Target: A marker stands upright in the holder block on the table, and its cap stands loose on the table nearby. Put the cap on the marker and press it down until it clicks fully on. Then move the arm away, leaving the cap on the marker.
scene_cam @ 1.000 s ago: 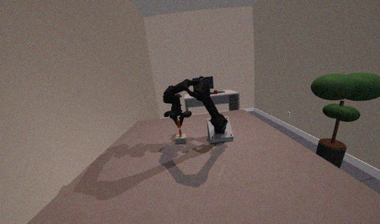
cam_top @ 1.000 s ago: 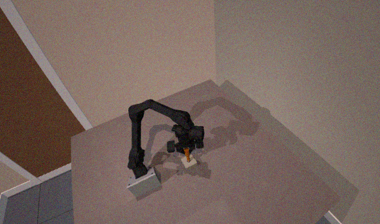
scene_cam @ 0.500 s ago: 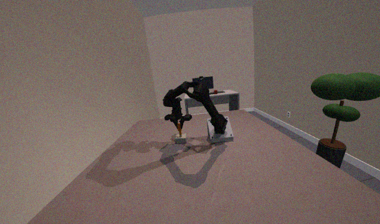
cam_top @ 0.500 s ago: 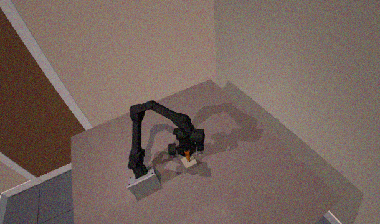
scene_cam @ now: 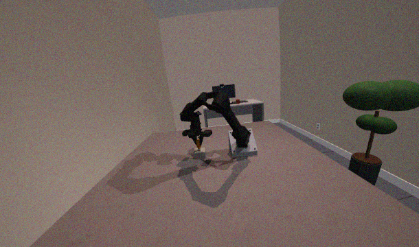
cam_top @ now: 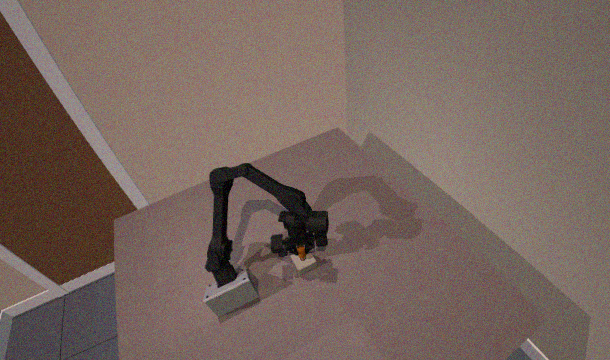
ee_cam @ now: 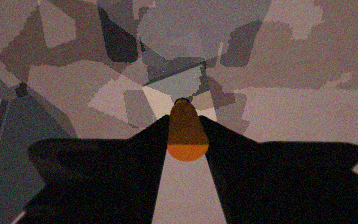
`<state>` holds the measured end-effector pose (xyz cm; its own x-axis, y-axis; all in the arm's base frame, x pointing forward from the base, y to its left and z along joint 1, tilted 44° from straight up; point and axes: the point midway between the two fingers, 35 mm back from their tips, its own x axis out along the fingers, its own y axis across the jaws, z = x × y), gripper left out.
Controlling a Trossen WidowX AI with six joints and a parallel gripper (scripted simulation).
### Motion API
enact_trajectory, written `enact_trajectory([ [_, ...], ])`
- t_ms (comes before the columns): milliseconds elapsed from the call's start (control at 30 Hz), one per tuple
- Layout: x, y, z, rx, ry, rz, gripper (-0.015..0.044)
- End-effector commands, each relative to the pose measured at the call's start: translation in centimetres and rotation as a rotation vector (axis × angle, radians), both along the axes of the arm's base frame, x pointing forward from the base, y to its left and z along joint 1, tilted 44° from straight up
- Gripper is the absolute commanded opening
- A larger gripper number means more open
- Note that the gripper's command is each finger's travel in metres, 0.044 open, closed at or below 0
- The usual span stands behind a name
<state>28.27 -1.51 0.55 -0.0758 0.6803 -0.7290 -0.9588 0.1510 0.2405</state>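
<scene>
The pale holder block (cam_top: 303,261) sits on the worktop (cam_top: 435,300) near the arm's grey base (cam_top: 232,295); the marker standing in it is mostly hidden beneath the orange cap (ee_cam: 187,131). The gripper (ee_cam: 187,150) is clamped on that cap directly above the block. A potted plant (scene_cam: 374,130) and a desk (scene_cam: 245,108) stand well apart.
</scene>
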Motion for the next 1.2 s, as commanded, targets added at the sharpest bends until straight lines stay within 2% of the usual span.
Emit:
enact_trajectory([
  [0,0.0,0.2,-0.2,0.003,0.001,-0.004,0.0000],
  [233,0.0,0.2,-0.2,0.003,0.001,-0.004,0.0000],
  [800,0.0,0.1,-0.1,0.000,0.000,0.000,0.0440],
  [900,0.1,-0.6,0.5,-0.001,0.000,0.000,0.0440],
  [1067,0.5,-4.9,5.1,-0.003,0.002,0.000,0.0440],
  [1167,0.5,-5.0,5.3,-0.003,0.002,0.000,0.0440],
])
